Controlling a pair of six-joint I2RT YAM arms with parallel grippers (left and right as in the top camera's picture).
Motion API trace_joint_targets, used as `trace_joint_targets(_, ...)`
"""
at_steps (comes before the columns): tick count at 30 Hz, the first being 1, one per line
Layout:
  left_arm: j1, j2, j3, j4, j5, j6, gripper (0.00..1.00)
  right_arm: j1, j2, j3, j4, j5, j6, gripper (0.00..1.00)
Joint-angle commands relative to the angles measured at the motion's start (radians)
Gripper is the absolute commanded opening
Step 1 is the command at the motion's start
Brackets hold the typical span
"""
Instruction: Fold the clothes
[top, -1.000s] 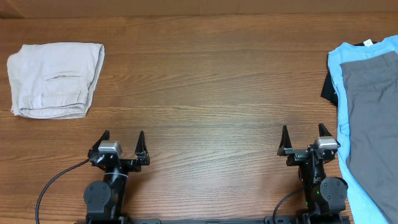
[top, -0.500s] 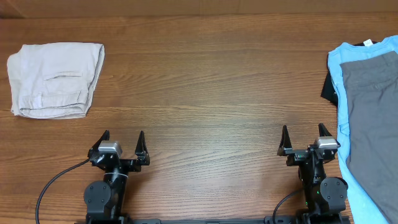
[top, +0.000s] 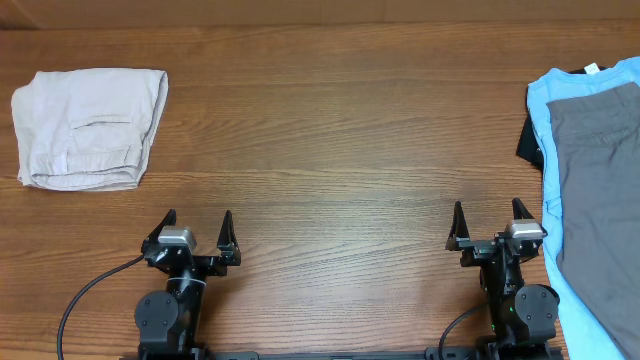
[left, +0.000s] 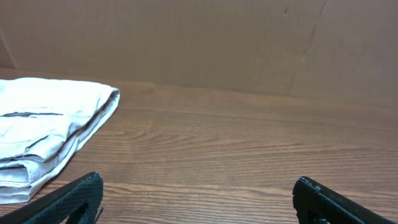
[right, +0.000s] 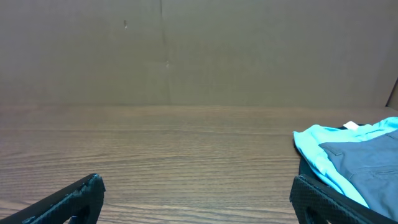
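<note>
The dark-grey shorts (top: 598, 170) lie flat at the table's right edge on top of a light-blue T-shirt (top: 537, 100). They also show at the right of the right wrist view (right: 364, 160). My right gripper (top: 489, 216) is open and empty, just left of the pile near the front edge; its fingers frame bare table in the right wrist view (right: 196, 196). My left gripper (top: 198, 222) is open and empty at the front left, and its own view (left: 198, 196) shows bare wood between the fingers.
A pale beige folded garment (top: 88, 127) lies at the far left, also in the left wrist view (left: 43, 134). A dark item (top: 529, 140) peeks from under the T-shirt's left edge. A brown wall stands behind the wooden table (top: 340, 150).
</note>
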Motion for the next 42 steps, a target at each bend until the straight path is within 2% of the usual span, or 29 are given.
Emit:
trace_joint_targets(1, -0.004, -0.012, -0.007, 0.001, -0.007, -0.003, 1.00, 0.006, -0.011, -0.011, 0.005, 0.014, 0.004, 1.00)
trace_joint_targets(33, -0.004, -0.012, -0.007, 0.001, -0.007, -0.003, 1.00, 0.006, -0.011, -0.011, 0.005, 0.008, 0.005, 1.00)
trace_joint_targets(39, -0.004, -0.012, -0.007, 0.001, -0.007, -0.003, 1.00, 0.006, -0.011, -0.011, 0.033, -0.124, 0.008, 1.00)
trace_joint_targets(42, -0.004, -0.012, -0.007, 0.001, -0.007, -0.003, 1.00, 0.006, -0.011, -0.010, 0.085, -0.208, 0.076, 1.00)
